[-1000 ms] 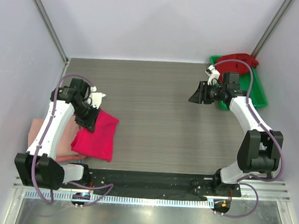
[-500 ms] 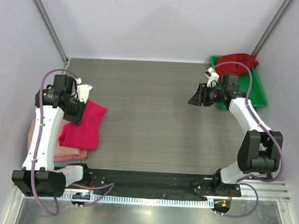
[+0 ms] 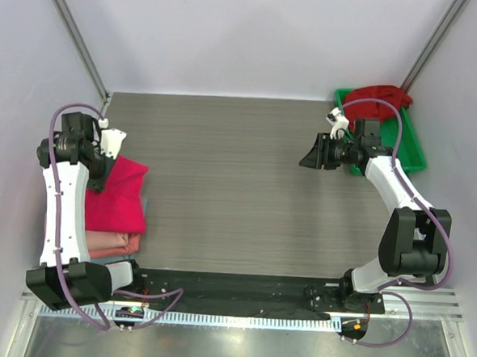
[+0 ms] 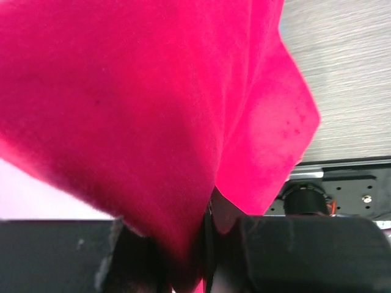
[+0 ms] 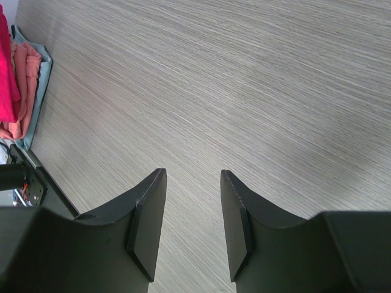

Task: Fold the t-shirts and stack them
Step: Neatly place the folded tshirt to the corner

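Note:
The bright pinkish-red t-shirt (image 3: 117,199), folded, hangs from my left gripper (image 3: 97,178) at the table's left edge, over the folded salmon-pink t-shirts (image 3: 113,242). In the left wrist view the red cloth (image 4: 140,104) fills the frame and the jaws are shut on its edge. My right gripper (image 3: 311,155) is open and empty over the table's right part; in its wrist view the fingers (image 5: 149,223) stand apart above bare wood. The crimson t-shirt (image 3: 379,98) lies crumpled in the green tray (image 3: 415,145) at the back right.
The salmon stack (image 5: 24,85) lies on a pale blue-grey cloth (image 5: 40,91) at the far left in the right wrist view. White walls close the left, back and right sides. A black rail (image 3: 240,288) runs along the near edge.
My left arm has swung left and back, carrying the pinkish-red t-shirt from beside the salmon stack to over it. The right arm has barely moved.

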Robot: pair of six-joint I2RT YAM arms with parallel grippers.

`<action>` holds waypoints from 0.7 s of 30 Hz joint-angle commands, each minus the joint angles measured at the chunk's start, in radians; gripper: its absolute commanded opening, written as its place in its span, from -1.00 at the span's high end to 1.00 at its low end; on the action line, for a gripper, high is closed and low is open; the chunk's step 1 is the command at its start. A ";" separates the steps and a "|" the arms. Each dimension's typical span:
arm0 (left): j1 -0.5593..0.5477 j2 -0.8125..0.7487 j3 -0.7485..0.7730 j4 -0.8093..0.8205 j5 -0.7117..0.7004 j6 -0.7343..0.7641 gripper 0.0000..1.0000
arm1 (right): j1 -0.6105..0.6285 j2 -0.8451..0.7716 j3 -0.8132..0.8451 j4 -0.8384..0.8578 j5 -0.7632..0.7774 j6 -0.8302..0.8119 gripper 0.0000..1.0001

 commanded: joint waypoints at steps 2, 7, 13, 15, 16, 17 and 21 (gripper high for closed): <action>0.045 0.015 0.027 -0.301 -0.025 0.062 0.99 | -0.002 -0.038 -0.003 0.036 -0.018 0.001 0.07; 0.056 -0.005 0.015 -0.301 -0.034 0.060 0.99 | -0.004 -0.029 0.005 0.038 -0.018 0.001 0.07; 0.111 0.021 -0.025 -0.292 -0.051 0.108 0.99 | -0.002 -0.015 0.016 0.053 -0.020 0.001 0.07; 0.139 0.020 -0.012 -0.297 -0.052 0.137 1.00 | -0.004 -0.018 0.017 0.052 -0.020 0.001 0.07; 0.145 0.017 -0.008 -0.297 -0.061 0.142 0.99 | -0.004 -0.018 0.014 0.050 -0.020 0.001 0.07; 0.147 0.017 -0.010 -0.297 -0.066 0.146 0.99 | -0.002 -0.020 0.011 0.050 -0.020 0.001 0.07; 0.174 0.021 -0.045 -0.264 -0.089 0.168 0.99 | -0.002 -0.021 -0.013 0.067 -0.021 0.021 0.07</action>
